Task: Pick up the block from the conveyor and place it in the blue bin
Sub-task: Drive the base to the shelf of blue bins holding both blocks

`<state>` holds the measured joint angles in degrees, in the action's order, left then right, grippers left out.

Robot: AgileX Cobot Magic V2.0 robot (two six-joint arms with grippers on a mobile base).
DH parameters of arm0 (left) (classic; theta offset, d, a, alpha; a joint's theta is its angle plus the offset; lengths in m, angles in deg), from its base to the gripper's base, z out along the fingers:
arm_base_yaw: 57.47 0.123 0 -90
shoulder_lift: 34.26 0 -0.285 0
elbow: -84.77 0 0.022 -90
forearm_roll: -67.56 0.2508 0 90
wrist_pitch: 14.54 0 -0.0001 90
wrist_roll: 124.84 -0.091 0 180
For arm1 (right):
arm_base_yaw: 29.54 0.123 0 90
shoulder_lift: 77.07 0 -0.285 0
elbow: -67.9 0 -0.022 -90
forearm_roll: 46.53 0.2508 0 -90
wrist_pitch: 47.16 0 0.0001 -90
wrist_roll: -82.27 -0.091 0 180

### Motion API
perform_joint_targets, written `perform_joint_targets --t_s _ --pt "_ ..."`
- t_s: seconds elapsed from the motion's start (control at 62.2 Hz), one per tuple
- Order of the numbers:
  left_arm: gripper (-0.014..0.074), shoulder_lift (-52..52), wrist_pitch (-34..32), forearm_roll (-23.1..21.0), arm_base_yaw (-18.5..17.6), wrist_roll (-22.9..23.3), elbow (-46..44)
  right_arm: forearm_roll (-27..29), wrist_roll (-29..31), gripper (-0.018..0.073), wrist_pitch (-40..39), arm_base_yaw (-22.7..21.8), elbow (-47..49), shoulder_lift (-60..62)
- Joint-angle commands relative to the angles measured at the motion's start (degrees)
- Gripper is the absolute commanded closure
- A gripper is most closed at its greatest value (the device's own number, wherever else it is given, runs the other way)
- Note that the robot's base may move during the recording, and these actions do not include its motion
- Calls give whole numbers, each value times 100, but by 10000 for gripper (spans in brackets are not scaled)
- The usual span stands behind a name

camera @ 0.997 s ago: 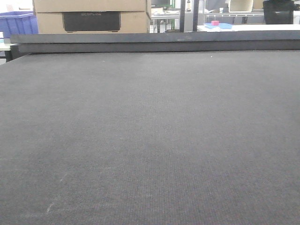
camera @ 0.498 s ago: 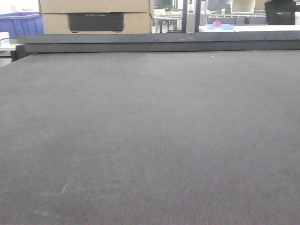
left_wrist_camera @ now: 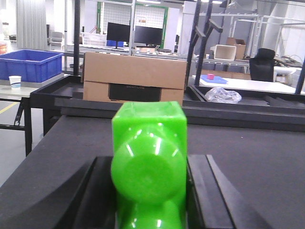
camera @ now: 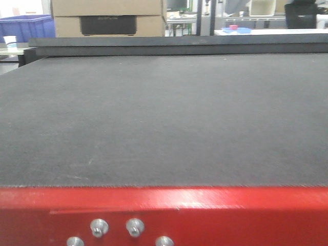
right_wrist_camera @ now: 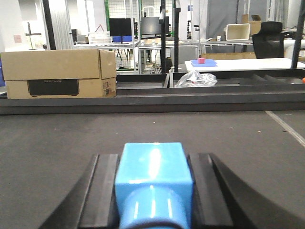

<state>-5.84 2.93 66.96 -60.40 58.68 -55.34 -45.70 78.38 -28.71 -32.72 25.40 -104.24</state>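
My left gripper is shut on the bright green block, whose round stud faces the camera; black fingers flank both its sides above the dark grey conveyor. Between the fingers of my right gripper, which is shut, sits a light blue block, also over the conveyor. The blue bin stands on a side table far left, beyond the belt, and shows as the blue bin in the front view. The front view shows the bare conveyor and no gripper.
A red metal frame with bolts borders the belt's near edge. A dark rail runs along the far edge, with a cardboard box behind it. A paper cup stands by the bin. A tiny pink block lies on a far white table.
The front view has drawn back from the belt: the red frame now fills the bottom, and the cardboard box has shifted right in the picture.
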Motion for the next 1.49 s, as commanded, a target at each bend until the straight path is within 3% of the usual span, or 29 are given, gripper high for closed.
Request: perform_joint_targets --t_s 0.0,1.479 --pt "707 -32 -92 -34 -35 13 12 -6 39 721 -143 -10 -21 17" --pt "707 -264 -94 -34 -35 13 12 -6 39 721 -143 -10 -21 17"
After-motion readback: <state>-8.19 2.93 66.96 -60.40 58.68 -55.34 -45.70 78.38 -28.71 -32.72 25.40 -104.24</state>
